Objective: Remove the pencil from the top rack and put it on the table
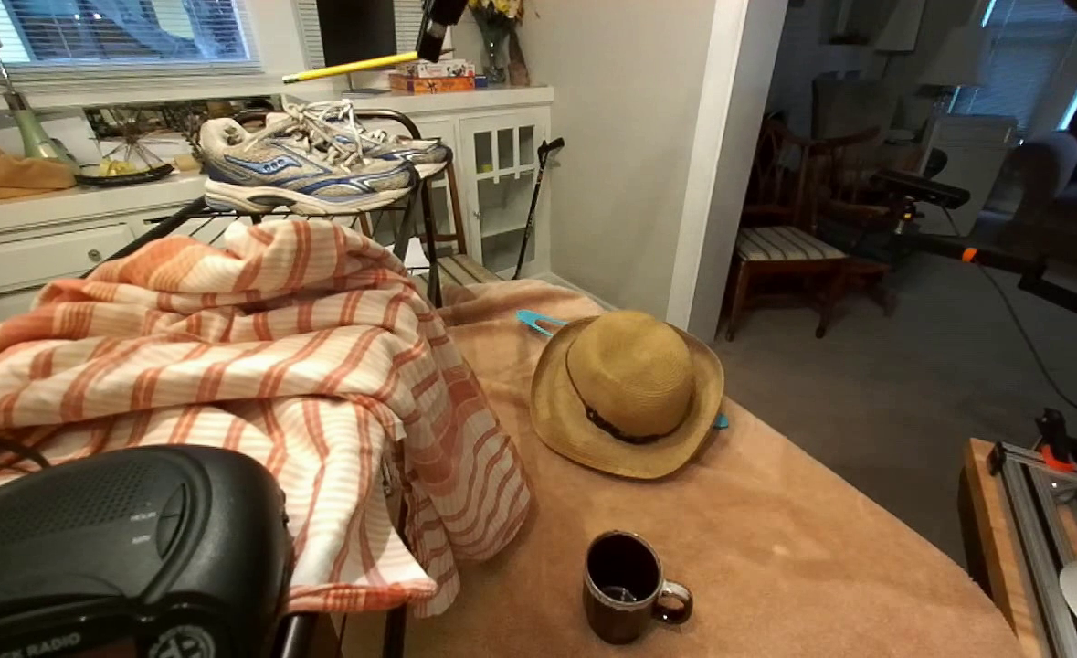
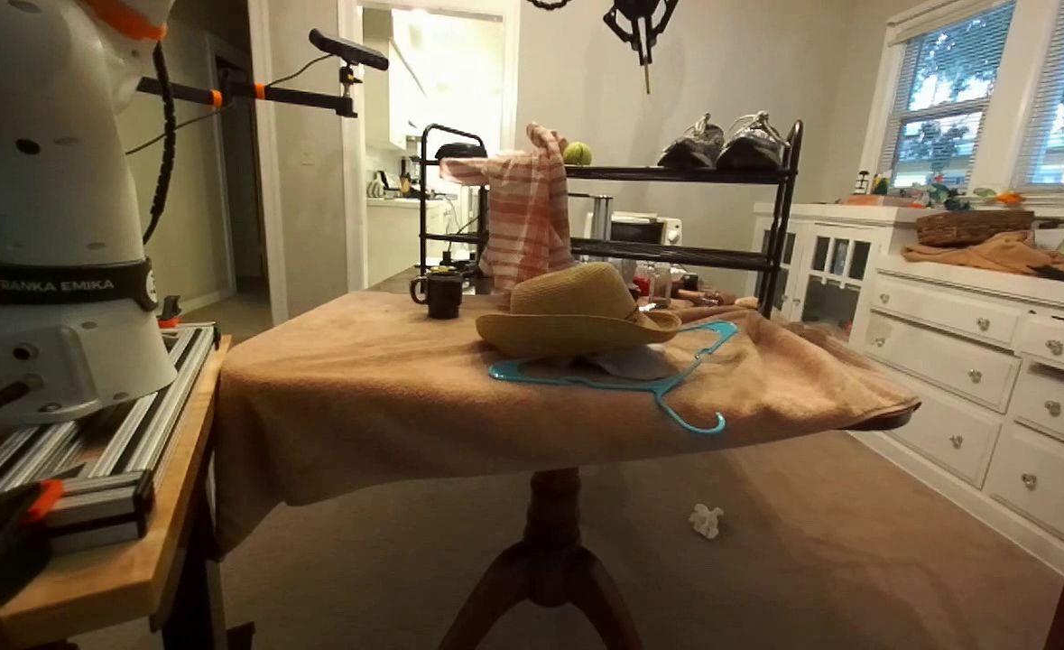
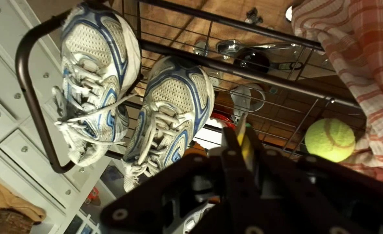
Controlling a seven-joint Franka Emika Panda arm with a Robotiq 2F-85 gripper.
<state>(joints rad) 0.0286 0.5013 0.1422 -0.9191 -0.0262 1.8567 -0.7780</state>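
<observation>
- The pencil (image 1: 351, 68), a thin yellow stick, is in the air above the top rack (image 3: 269, 78), off the rods.
- The gripper (image 3: 240, 135) is clenched on it: the fingers (image 3: 231, 156) stand almost together, little more than the pencil's thickness between them.
- In an exterior view the pencil's long axis lies nearly level, its free end pointing just short of nine o'clock and slightly lower than the gripped end.
- In an exterior view the pencil (image 2: 648, 79) shows foreshortened, a short stub pointing to six o'clock below the fingertips. In the wrist view its tapering end points to twelve.
- Seen from the wrist, a pair of running shoes (image 3: 175, 97) sits on the top rack between nine and ten o'clock from the grip; a tennis ball (image 3: 330, 139) rests at three, beside a striped cloth (image 3: 360, 65) at two.
- The table (image 1: 803, 530), tan on top, lies between four and five o'clock from the pencil in an exterior view, well apart from it.
- On the table, a straw hat (image 1: 629, 393) lies over a turquoise hanger (image 2: 656, 386); a dark mug (image 1: 616, 603) stands upright at six o'clock from the hat.
- A black clock radio (image 1: 118, 530) is at nine o'clock from the mug.
</observation>
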